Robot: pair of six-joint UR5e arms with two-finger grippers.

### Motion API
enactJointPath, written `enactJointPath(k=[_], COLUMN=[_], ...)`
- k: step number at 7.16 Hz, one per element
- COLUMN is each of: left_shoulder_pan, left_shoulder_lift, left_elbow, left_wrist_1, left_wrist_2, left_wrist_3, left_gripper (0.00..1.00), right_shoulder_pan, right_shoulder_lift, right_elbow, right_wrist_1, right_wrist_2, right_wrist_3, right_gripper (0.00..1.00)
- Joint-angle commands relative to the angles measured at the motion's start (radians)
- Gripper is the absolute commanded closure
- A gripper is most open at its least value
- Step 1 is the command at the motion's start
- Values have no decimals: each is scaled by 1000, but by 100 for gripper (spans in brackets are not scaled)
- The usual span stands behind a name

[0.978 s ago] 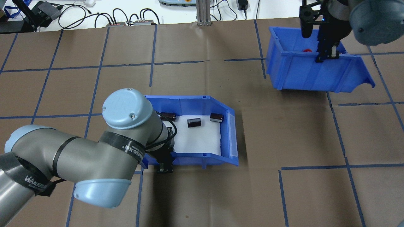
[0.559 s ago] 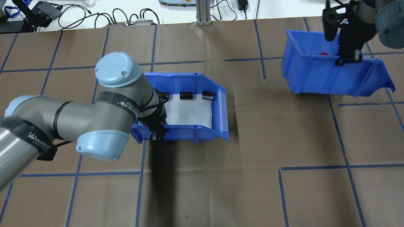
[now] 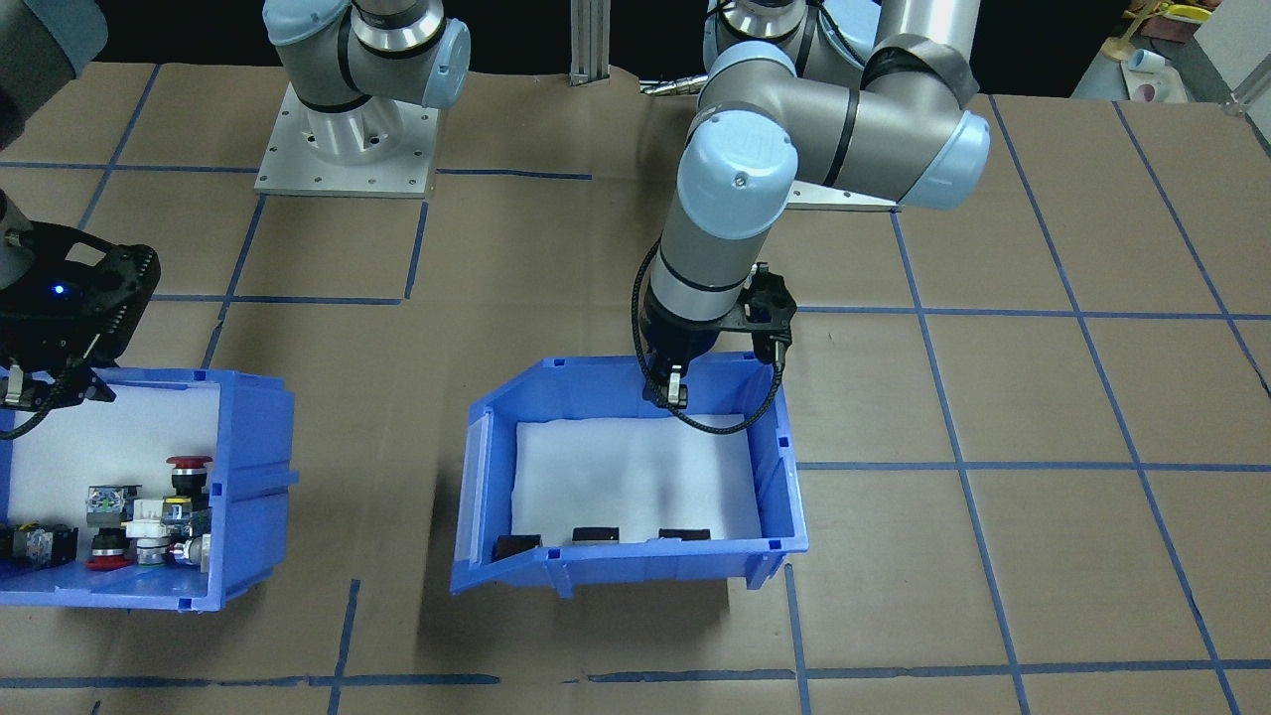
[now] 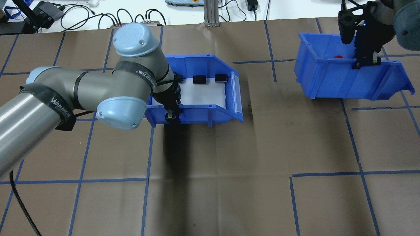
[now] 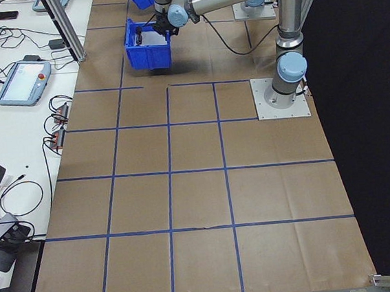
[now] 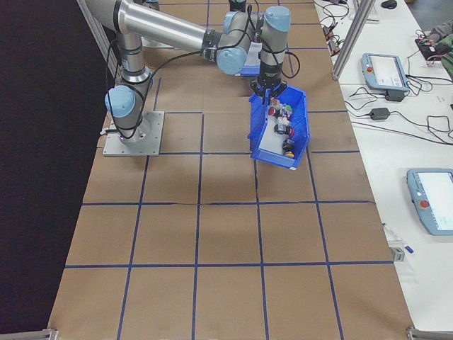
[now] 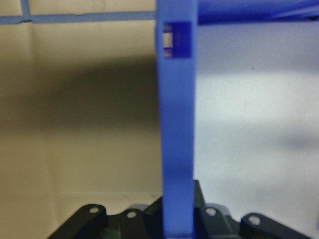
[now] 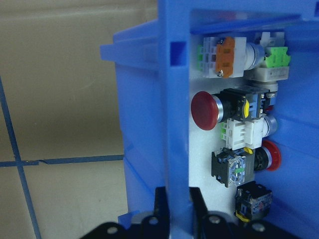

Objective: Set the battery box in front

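Battery box (image 4: 197, 113), as you would have found it, was a blue plastic bin with one slanted open side and a white foam liner (image 3: 635, 477) across its floor. It hung lifted off the brown paper-covered table (image 4: 229, 196), its shadow thrown onto the paper below, in the left-centre of the overhead view and toward the far side of the table from the robot. Three small dark battery pieces (image 3: 594, 534) lay in a row against the wall farthest from the robot.

Your left gripper (image 4: 173, 115) was clamped on the box's near long wall, one finger outside and one inside. In the left wrist view that blue wall (image 7: 177, 124) ran straight up between the black finger bases, with foam on one side and table paper on the other.

Your right gripper (image 4: 365, 62) was likewise pinched onto the wall of the second blue bin (image 4: 344, 85), at the far right of the overhead view. That bin was tilted, its slanted open side pointing right. The right wrist view showed push-button switches (image 8: 239, 144) piled inside it, red, yellow, green and orange among them, resting on white foam. The two bins were well apart.

Blue tape lines (image 4: 144, 196) marked the paper into squares. Cables and devices (image 4: 131, 18) lay on the white bench beyond the table's far edge.
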Motion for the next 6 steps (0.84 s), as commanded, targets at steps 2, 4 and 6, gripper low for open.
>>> enactJointPath(k=[2, 4, 6], left_shoulder_pan=[-54, -54, -78], left_shoulder_lift=[-142, -195, -249], left_elbow=[162, 208, 274], left_wrist_1=[24, 41, 38], left_wrist_2=[2, 0, -3], left_wrist_3=[-79, -99, -129], left_gripper=[98, 96, 88], right_shoulder_pan=[-13, -34, -73], right_shoulder_lift=[-43, -69, -132], right_elbow=[72, 89, 168], right_wrist_1=[-13, -9, -13], right_wrist_2=[-1, -21, -23], right_wrist_3=[-31, -57, -73], right_gripper=[98, 98, 98])
